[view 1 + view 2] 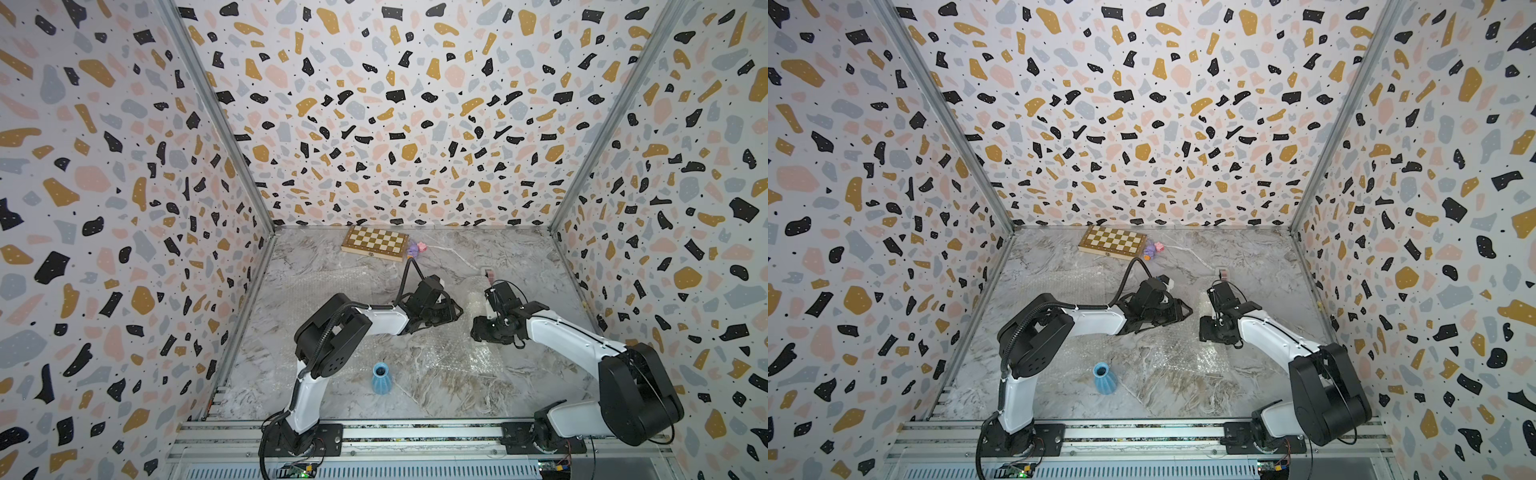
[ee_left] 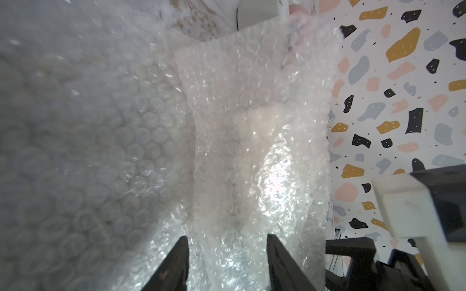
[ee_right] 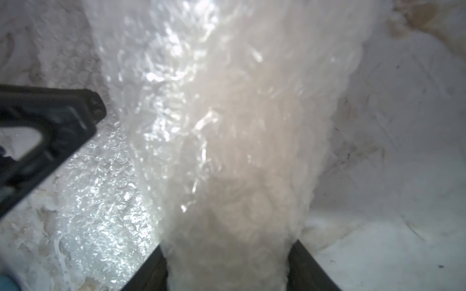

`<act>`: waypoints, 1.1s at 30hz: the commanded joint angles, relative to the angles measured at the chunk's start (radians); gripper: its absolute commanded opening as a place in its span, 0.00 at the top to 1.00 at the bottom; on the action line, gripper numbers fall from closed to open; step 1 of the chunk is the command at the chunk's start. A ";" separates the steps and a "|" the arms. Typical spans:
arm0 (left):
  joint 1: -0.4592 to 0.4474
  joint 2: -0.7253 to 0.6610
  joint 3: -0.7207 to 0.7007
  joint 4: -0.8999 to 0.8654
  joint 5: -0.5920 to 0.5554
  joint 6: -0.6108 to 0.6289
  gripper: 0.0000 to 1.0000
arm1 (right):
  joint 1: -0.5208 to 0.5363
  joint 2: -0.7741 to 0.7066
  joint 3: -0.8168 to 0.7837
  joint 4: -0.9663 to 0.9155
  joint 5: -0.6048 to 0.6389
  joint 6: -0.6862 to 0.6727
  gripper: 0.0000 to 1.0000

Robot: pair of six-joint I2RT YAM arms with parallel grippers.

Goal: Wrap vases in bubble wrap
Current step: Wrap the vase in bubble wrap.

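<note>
The cream-white vase [image 3: 227, 126] is bundled in bubble wrap [image 2: 252, 141] and sits between the two grippers in both top views [image 1: 477, 305] [image 1: 1203, 309]. My right gripper [image 3: 227, 257] is shut on one end of this bundle, which fills the gap between its fingers. My left gripper [image 2: 227, 252] [image 1: 457, 311] reaches in from the other side. Its fingers stand apart with crinkled wrap between them, and I cannot tell whether they press on it. The light blue vase [image 1: 380, 377] [image 1: 1104, 377] stands upright and bare near the front, by the left arm.
Flat bubble wrap sheets lie in the middle [image 1: 453, 357] and at the back left [image 1: 324, 286] of the marble table. A chessboard [image 1: 374, 243] and small toys [image 1: 415, 248] sit by the back wall. A small white and pink item [image 1: 489, 274] stands behind the right gripper. Patterned walls enclose three sides.
</note>
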 commanded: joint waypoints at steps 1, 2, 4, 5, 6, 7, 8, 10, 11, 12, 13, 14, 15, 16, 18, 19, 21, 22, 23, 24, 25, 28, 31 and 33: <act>-0.006 0.011 -0.021 0.097 0.015 -0.026 0.55 | 0.038 0.028 0.035 -0.035 0.077 0.049 0.42; -0.007 0.023 -0.007 0.080 0.019 -0.023 0.55 | 0.052 0.039 0.044 -0.037 0.085 0.057 0.42; -0.008 0.049 0.029 0.035 0.034 -0.012 0.57 | 0.076 0.051 0.055 -0.036 0.086 0.067 0.42; -0.008 0.058 0.030 0.040 0.029 -0.012 0.58 | 0.082 0.053 0.058 -0.034 0.083 0.070 0.42; -0.008 0.064 0.026 0.052 0.021 -0.014 0.62 | 0.085 0.052 0.058 -0.032 0.077 0.071 0.41; -0.008 0.072 0.028 0.057 0.021 -0.014 0.65 | 0.085 0.053 0.058 -0.030 0.069 0.072 0.41; -0.008 0.087 0.042 0.045 0.025 -0.009 0.65 | 0.085 0.051 0.058 -0.032 0.069 0.072 0.40; -0.009 0.113 0.066 0.021 0.034 -0.003 0.67 | 0.085 0.045 0.058 -0.033 0.067 0.068 0.39; -0.009 0.120 0.061 0.040 0.033 -0.007 0.67 | 0.085 0.039 0.061 -0.036 0.059 0.061 0.37; -0.009 0.123 0.056 0.049 0.032 -0.010 0.70 | 0.085 0.032 0.064 -0.036 0.049 0.058 0.35; -0.010 0.123 0.052 0.046 0.025 -0.010 0.70 | 0.081 0.022 0.067 -0.038 0.037 0.054 0.32; -0.010 0.125 0.051 0.043 0.026 -0.005 0.70 | 0.075 0.010 0.071 -0.039 0.014 0.042 0.28; -0.011 0.125 0.052 0.036 0.027 0.001 0.70 | 0.066 -0.006 0.074 -0.042 -0.006 0.034 0.25; -0.011 0.129 0.055 0.028 0.026 0.006 0.71 | 0.050 -0.024 0.076 -0.044 -0.037 0.020 0.19; -0.011 0.133 0.054 0.026 0.028 0.006 0.72 | -0.010 -0.068 0.064 -0.034 -0.135 -0.011 0.17; -0.011 0.134 0.052 0.023 0.023 0.006 0.72 | -0.051 -0.092 0.051 -0.025 -0.201 -0.028 0.16; -0.011 0.135 0.053 0.015 0.023 0.015 0.73 | -0.133 -0.131 0.018 -0.013 -0.308 -0.059 0.13; -0.011 0.136 0.054 0.011 0.024 0.015 0.73 | -0.176 -0.145 -0.002 -0.004 -0.358 -0.078 0.12; -0.010 0.138 0.055 0.015 0.029 0.014 0.73 | -0.225 -0.152 -0.024 0.008 -0.414 -0.092 0.12; -0.013 0.139 0.056 0.016 0.032 0.013 0.73 | -0.265 -0.151 -0.038 0.011 -0.454 -0.108 0.12; -0.014 0.141 0.060 0.012 0.034 0.016 0.73 | -0.307 -0.149 -0.057 0.026 -0.509 -0.125 0.12; -0.019 0.149 0.076 -0.010 0.032 0.025 0.73 | -0.364 -0.144 -0.089 0.063 -0.541 -0.136 0.10; -0.030 0.154 0.086 -0.024 0.026 0.032 0.73 | -0.402 -0.091 -0.135 0.156 -0.587 -0.127 0.10; -0.036 0.159 0.095 -0.035 0.026 0.037 0.73 | -0.403 -0.078 -0.172 0.256 -0.671 -0.106 0.10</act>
